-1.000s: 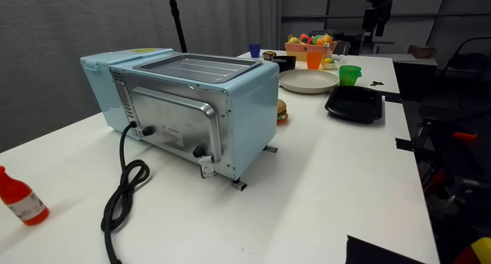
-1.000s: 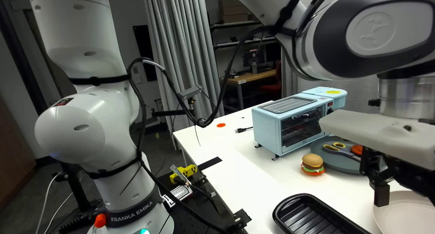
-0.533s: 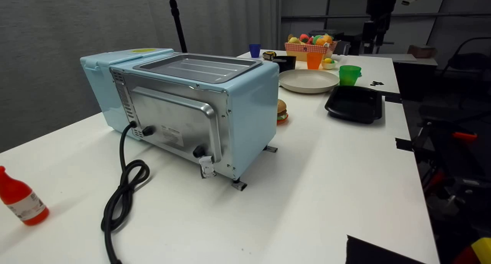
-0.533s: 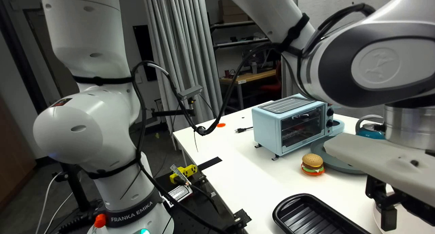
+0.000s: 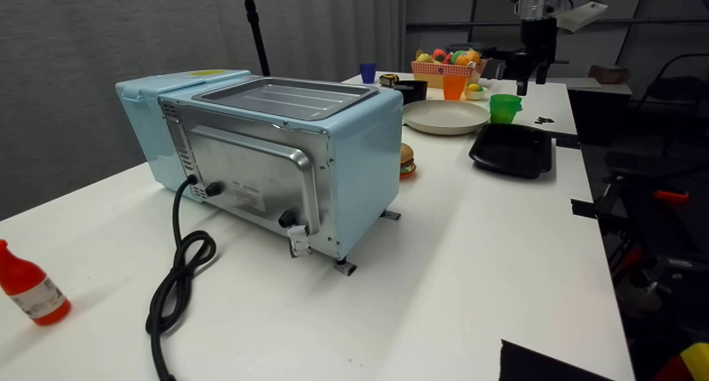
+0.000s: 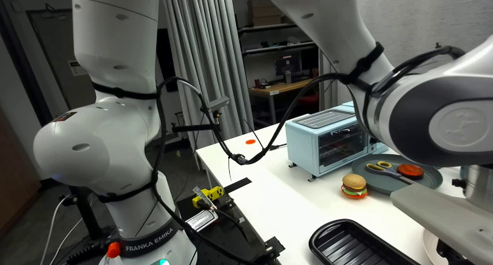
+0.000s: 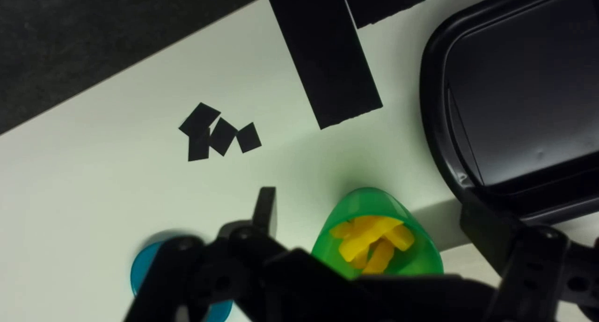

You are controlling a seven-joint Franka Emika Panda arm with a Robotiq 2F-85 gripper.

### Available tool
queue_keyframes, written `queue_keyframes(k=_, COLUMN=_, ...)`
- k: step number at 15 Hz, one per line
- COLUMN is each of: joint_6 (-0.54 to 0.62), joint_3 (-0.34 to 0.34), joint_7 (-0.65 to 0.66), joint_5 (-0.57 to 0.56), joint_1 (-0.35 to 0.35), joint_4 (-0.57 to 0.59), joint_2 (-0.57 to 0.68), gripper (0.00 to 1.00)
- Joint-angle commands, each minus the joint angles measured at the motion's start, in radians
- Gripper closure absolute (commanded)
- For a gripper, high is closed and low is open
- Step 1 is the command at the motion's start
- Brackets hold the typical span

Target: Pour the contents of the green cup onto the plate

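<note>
Green cup (image 7: 369, 204), yellow pieces (image 7: 369, 237) inside, fingers (image 7: 489, 233) parted nearby

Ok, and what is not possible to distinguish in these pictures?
Yellow pieces in the green cup: how many, wrist view; they overlap.
Blue object: what it is, wrist view; partly behind the fingers.
Plate: most of it, in an exterior view; behind the grey mount, cut by the bottom edge.

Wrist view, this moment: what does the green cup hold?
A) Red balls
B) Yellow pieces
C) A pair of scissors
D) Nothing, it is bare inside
B: the wrist view looks in through the mouth of the green cup and shows several yellow pieces lying in a jumble inside it.
</note>
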Motion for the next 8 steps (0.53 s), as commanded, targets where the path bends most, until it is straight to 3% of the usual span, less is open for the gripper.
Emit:
queue_keyframes(k=1, joint_6=0.002, joint_3=0.044, joint_7=-0.003, joint_5=0.037, joint_1=-0.046, joint_4=0.095, joint_2=0.098, gripper=0.0)
queue_keyframes(k=8, joint_6=-0.026, joint_3=0.089, joint_7=-0.016, joint_5=0.042, joint_1=-0.081, joint_4=0.171, joint_2=0.18, gripper=0.0)
